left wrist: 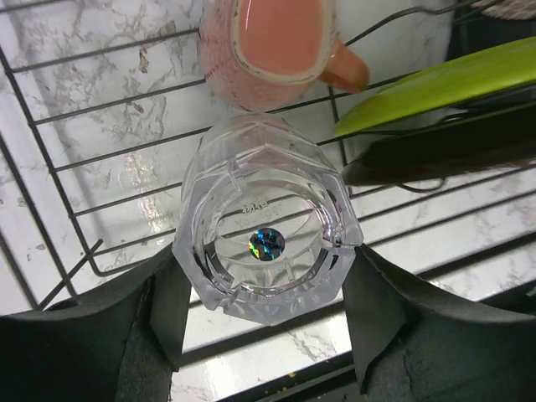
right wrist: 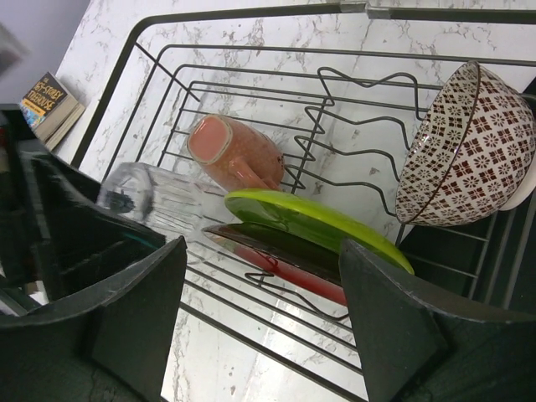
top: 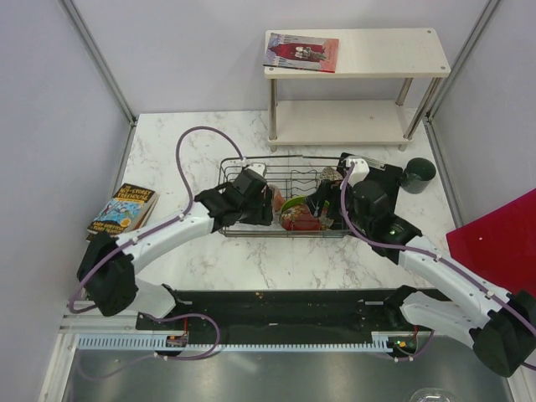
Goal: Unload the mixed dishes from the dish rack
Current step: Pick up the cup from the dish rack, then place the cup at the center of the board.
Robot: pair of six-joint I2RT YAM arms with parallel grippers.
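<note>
The dish rack [top: 226,180] stands mid-table. In the left wrist view a clear faceted glass [left wrist: 264,226] stands upside down on the rack wires [left wrist: 84,109]. My left gripper [left wrist: 266,285] is shut on its base, a finger touching each side. The small pink cup [left wrist: 268,46] lies just beyond it. My right gripper [right wrist: 261,276] is open and empty over the rack. Ahead of it the lime-green plate [right wrist: 310,222] leans over the red dish [right wrist: 293,268]. The patterned bowl [right wrist: 469,151] stands on edge at the right end. The dark cup [top: 417,174] sits on the table right of the rack.
A two-level white shelf [top: 394,63] stands behind the rack with a book [top: 301,50] on top. More books [top: 124,209] lie at the left table edge. A red board [top: 498,239] is at the right edge. A black board [top: 377,166] lies behind the rack's right end.
</note>
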